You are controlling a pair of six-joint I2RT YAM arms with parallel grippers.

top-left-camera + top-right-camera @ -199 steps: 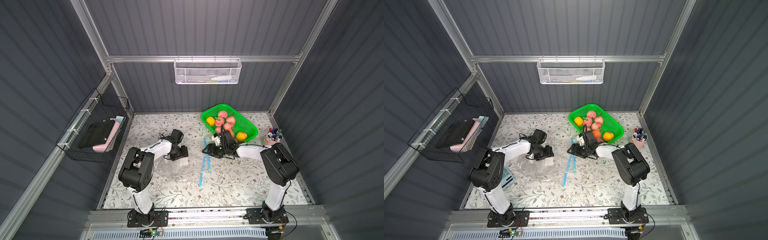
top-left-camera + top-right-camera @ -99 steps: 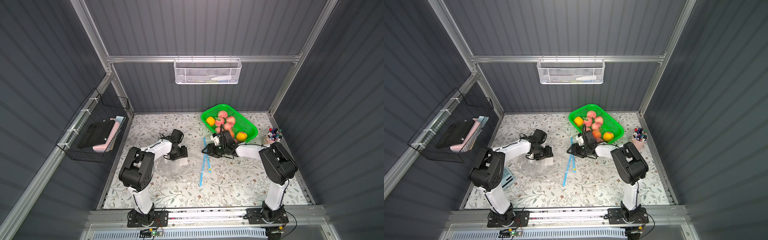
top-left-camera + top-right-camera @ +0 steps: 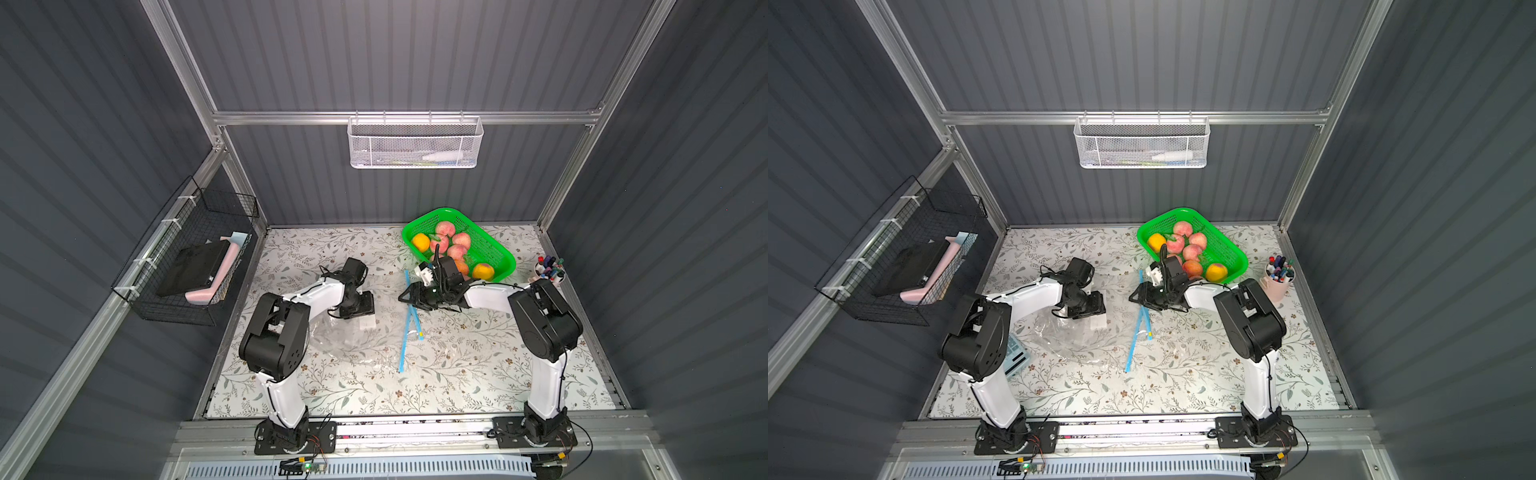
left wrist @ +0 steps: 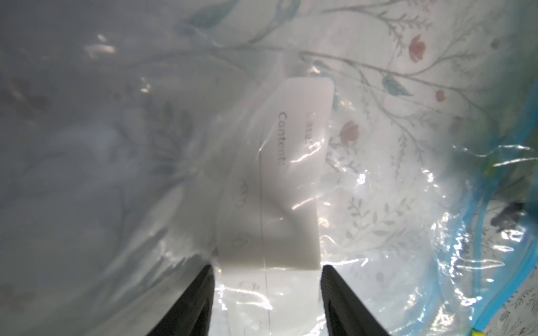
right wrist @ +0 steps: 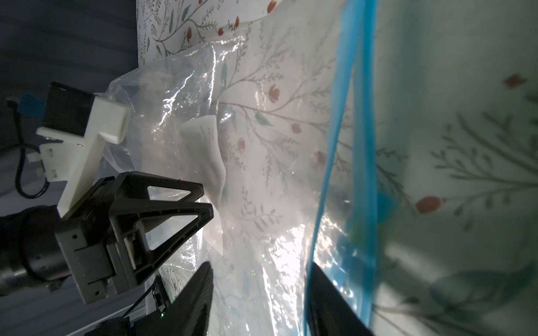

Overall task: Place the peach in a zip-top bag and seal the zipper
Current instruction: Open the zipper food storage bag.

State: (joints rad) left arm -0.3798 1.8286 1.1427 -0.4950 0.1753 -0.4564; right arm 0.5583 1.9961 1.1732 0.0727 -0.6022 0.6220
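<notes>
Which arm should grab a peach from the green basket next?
Probably the right. The right gripper sits just beside the green basket of peaches, with its jaws apart. The left gripper is farther off, over the clear bag, so it could better steady the bag.

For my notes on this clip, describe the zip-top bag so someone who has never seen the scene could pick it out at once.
On the floral tabletop, look at the middle, just in front of the green basket. The zip-top bag lies crumpled there. It is the only clear plastic thing in the scene, marked by a blue zipper strip and a white label.
</notes>
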